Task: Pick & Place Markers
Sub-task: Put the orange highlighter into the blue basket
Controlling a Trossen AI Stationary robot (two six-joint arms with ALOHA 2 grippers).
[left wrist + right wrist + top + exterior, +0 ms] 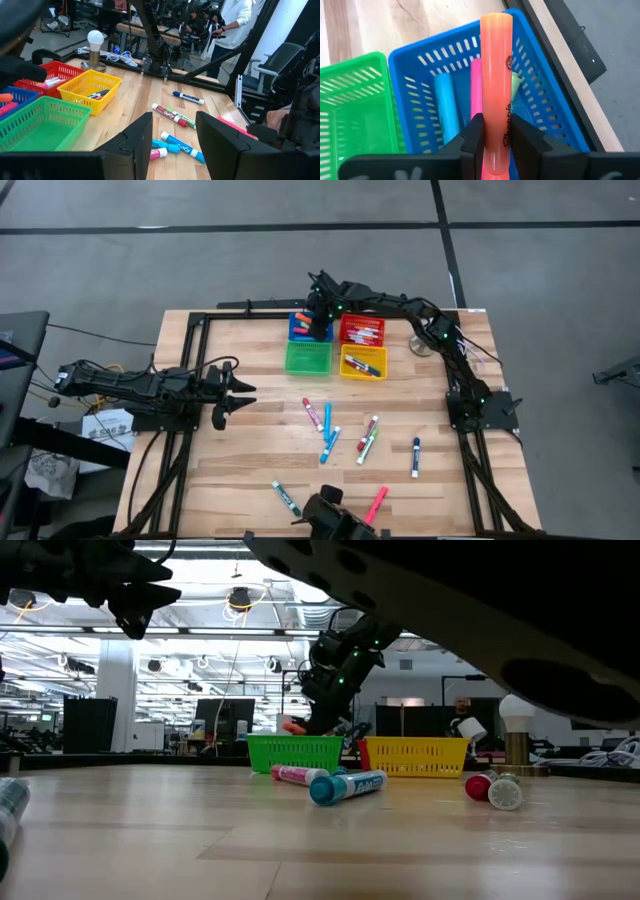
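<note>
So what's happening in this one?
The right gripper holds an orange marker over the blue bin, which already has markers in it. The left gripper waits open at the table's left side. Several markers lie loose mid-table; the green bin looks empty.

This is looking like a robotics lab or open workshop hall. A wooden bench (250,460) is sitting on a grey tiled floor (150,250), framed by black metal rails (185,370) that are carrying the robot arms, with cables (165,470) trailing down its side. Behind it, rows of ceiling lights (235,598) and exposed pipes are running across a high industrial ceiling. Dark monitors (222,718) and further workstations are standing in the background, and a person in a white top (235,22) is standing among more equipment, beside an office chair (280,57)
</note>
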